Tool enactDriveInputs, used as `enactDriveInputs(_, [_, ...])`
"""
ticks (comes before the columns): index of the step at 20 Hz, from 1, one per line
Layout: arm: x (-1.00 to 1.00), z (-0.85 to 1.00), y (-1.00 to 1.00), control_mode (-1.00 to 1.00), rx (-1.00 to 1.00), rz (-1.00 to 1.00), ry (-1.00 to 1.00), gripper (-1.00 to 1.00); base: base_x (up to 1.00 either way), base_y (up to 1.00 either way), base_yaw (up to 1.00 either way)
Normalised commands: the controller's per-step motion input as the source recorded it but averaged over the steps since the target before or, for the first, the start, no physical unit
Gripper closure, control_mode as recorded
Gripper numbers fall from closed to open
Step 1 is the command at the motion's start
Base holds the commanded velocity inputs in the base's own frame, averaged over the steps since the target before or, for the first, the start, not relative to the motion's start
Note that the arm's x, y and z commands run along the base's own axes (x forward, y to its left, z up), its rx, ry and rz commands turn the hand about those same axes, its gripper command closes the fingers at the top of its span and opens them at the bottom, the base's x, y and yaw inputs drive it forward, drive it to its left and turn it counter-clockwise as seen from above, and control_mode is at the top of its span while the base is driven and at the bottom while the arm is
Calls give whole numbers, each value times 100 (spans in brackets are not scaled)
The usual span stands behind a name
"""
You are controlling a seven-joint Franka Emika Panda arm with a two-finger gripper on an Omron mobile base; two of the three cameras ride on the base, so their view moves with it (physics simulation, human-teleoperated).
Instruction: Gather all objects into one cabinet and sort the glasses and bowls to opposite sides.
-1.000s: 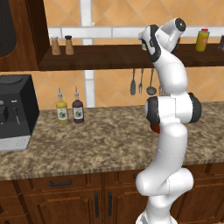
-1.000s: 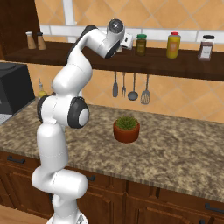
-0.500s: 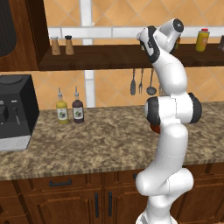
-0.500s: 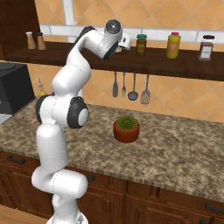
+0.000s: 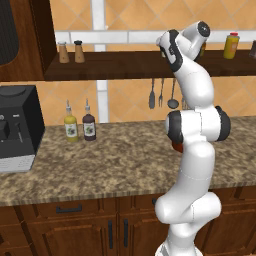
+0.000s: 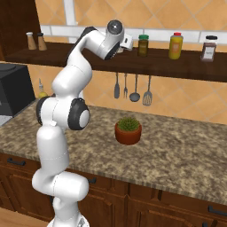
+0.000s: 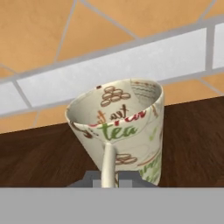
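A cream cup [image 7: 118, 131] printed with tea motifs stands close in front of the hand camera, over the dark wooden shelf [image 7: 39, 153]. One pale finger [image 7: 108, 164] reaches up along the outside of its near wall, so the rim is pinched between the jaws. My gripper [image 6: 126, 43] is raised to the level of the wall shelf [image 6: 177, 66] and points at the tiled wall. The dark brown wall cabinet [image 5: 22, 40] hangs at the upper left. The bowls are out of view.
Salt and pepper shakers [image 5: 70, 51] stand on the shelf's left end, and three jars [image 6: 176, 45] stand further right. Kitchen utensils [image 6: 133, 86] hang below the shelf. On the counter are two sauce bottles [image 5: 80, 127], a black coffee machine [image 5: 17, 127] and a red plant pot [image 6: 128, 131].
The wrist has swayed slightly at shelf height. Nothing on the counter or shelf has moved.
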Motion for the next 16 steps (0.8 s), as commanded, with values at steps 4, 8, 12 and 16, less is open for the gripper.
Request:
enactDriveInputs(4, [-40, 2, -4, -100, 0, 0, -4, 100, 0, 0, 0])
enactDriveInputs(8, [-53, 9, -8, -100, 0, 0, -6, 100, 0, 0, 0])
enactDriveInputs(12, [-10, 0, 0, -100, 0, 0, 0, 100, 0, 0, 0])
enactDriveInputs(16, [-68, 21, 0, -100, -2, 1, -12, 100, 0, 0, 0])
